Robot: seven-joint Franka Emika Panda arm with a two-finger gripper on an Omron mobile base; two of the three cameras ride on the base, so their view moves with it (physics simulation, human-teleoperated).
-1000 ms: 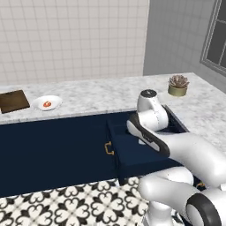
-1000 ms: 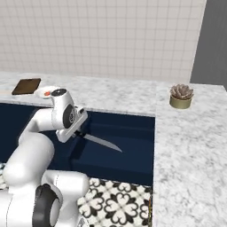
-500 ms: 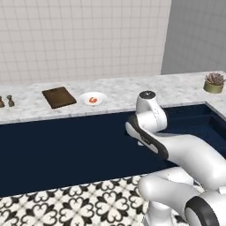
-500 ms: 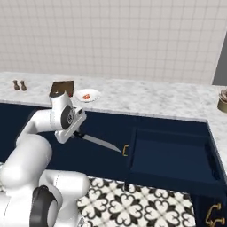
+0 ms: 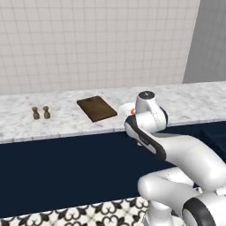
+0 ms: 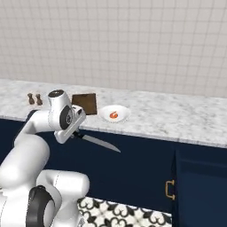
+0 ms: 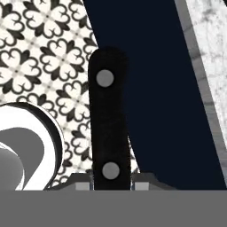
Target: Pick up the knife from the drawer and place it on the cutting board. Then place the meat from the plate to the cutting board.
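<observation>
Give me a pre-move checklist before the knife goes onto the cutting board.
1. Knife held by the end effector: ok, black handle sits between the fingertips.
2. Blade off the counter: ok, it hangs in front of the navy cabinet fronts.
3. Cutting board free to receive it: ok, nothing lies on it.
4. Meat on the plate: ok, waiting beside the board.
5. Shakers away from the board: ok, apart to its left.
6. Firmness of the grip: cannot tell.

- White tiled wall [image 5: 88, 39] behind a grey-veined marble counter [image 6: 177, 115].
- Navy cabinet fronts [image 5: 57, 172] below.
- Black-and-white patterned floor tiles [image 7: 44, 48].
</observation>
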